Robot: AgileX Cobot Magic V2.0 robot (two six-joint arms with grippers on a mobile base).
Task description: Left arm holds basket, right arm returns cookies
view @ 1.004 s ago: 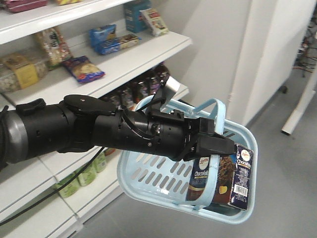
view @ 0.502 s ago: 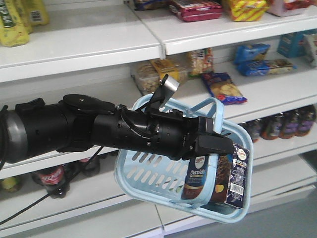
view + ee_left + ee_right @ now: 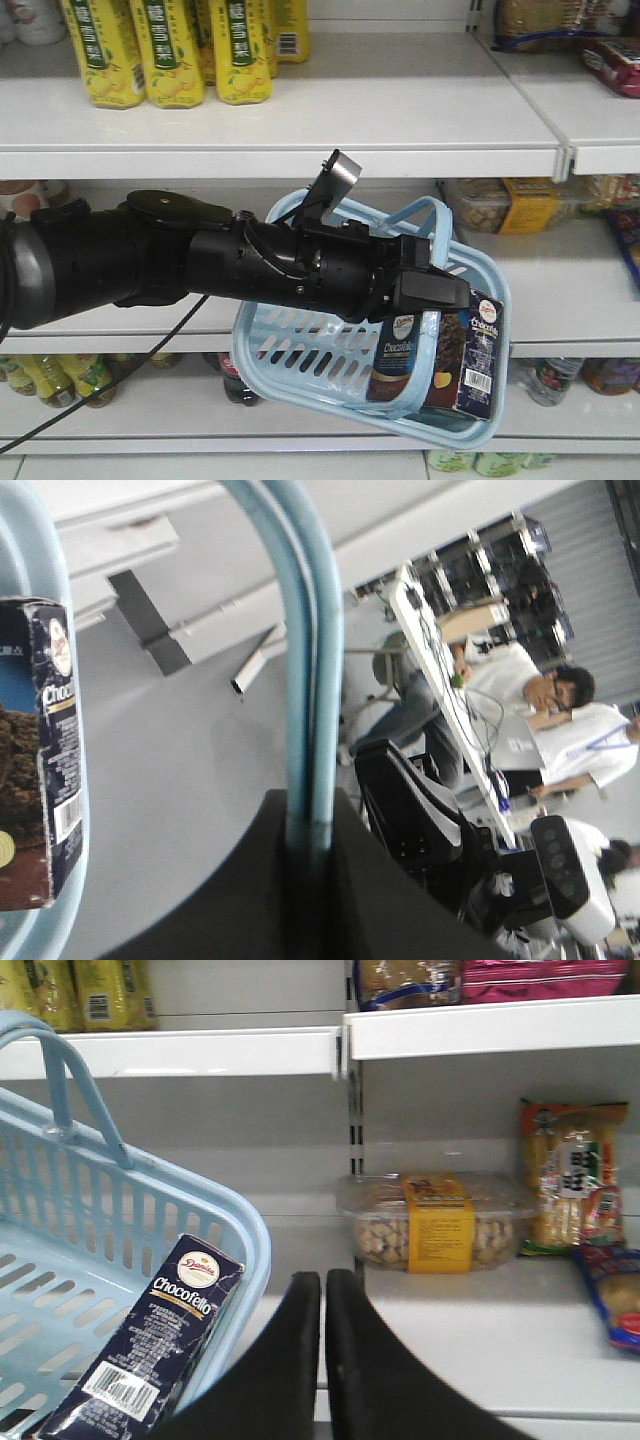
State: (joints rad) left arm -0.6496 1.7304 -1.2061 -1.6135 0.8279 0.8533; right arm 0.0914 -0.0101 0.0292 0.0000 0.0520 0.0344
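The cookies point(image 3: 455, 362) stand tilted in the basket point(image 3: 300, 350), propped against the end wall farthest from the left arm point(image 3: 150, 262), where a reach from above looks easiest. The left gripper point(image 3: 432, 292) has its fingers clamped on both loop handles point(image 3: 305, 680), so the basket hangs tipped in front of the shelf point(image 3: 300, 130). The right gripper point(image 3: 322, 1360) hovers just outside the basket's rim, its fingers point(image 3: 290, 1360) pressed nearly together on nothing. I judge they must spread before taking the box.

Bright even indoor light; soft shadow under shelf point(image 3: 300, 160); left wrist view blurred, basket point(image 3: 305, 660) defocused.
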